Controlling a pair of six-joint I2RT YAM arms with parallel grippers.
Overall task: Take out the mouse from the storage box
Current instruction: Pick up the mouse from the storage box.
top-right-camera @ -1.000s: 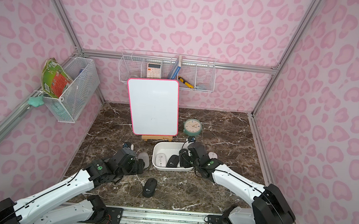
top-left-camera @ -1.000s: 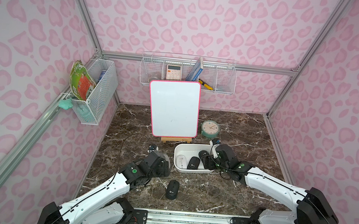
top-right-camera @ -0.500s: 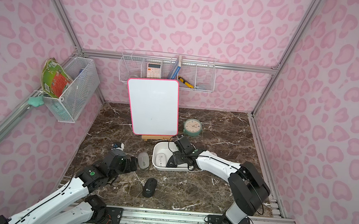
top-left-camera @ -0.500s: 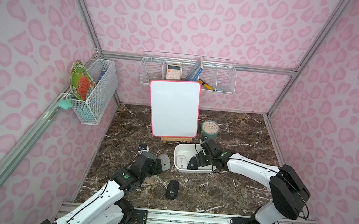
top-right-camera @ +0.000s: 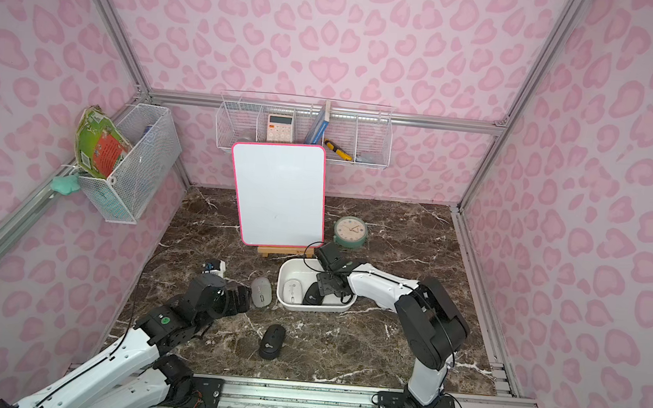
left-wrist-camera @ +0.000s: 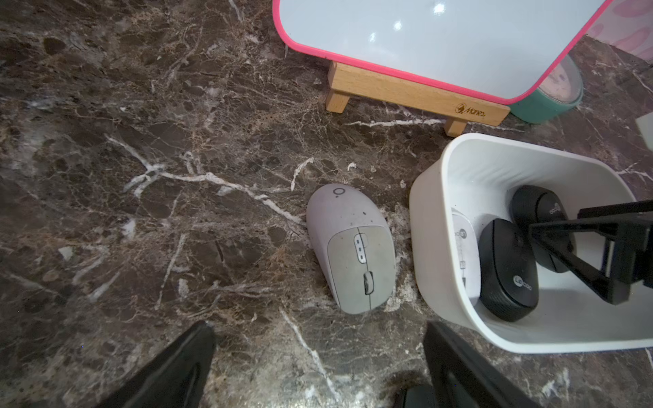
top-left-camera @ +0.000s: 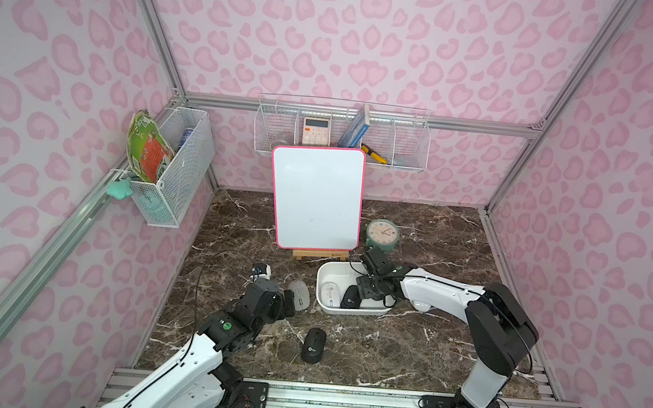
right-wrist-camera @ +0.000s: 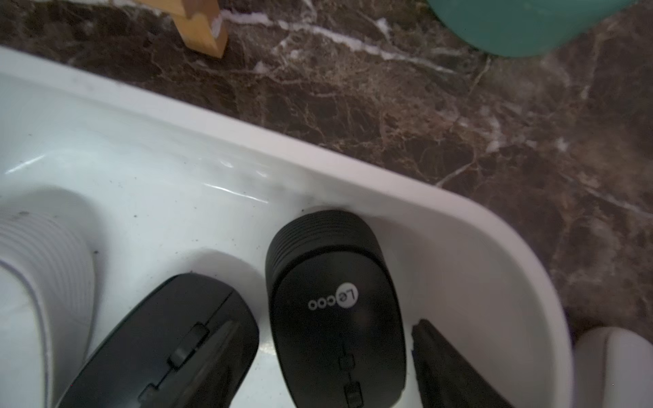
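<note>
Marble table (top-left-camera: 405,341) is shown in both top views, with the storage box (top-left-camera: 335,270) set just in front of a whiteboard (top-left-camera: 316,198) and near a clock (top-left-camera: 382,233). Inside the box a white mouse (top-left-camera: 329,294) and a middle black mouse (top-left-camera: 350,297) are seen side by side, while the right gripper (top-left-camera: 370,288) is lowered into the box's far end. Outside, a grey mouse (top-left-camera: 300,294) is laid just beside the box, with the left gripper (top-left-camera: 289,300) near it. A loose black mouse (top-left-camera: 313,345) is laid well apart from the box, nearer the rail. In the left wrist view the left gripper's jaws are shown spread wide, with only bare table between them. The grey mouse (left-wrist-camera: 351,247) is seen flat beyond the fingertips, untouched, just beside the box wall (left-wrist-camera: 434,247). Three mice are counted in the box, the end black mouse (left-wrist-camera: 540,215) being partly covered by the right gripper. In the right wrist view the end black mouse (right-wrist-camera: 335,300) is seen close against the box wall (right-wrist-camera: 353,166), between the right gripper's fingers (right-wrist-camera: 452,371). The jaws are held apart on either side of it. That view is blurred near the lens, so whether the pads touch the mouse cannot be told.
</note>
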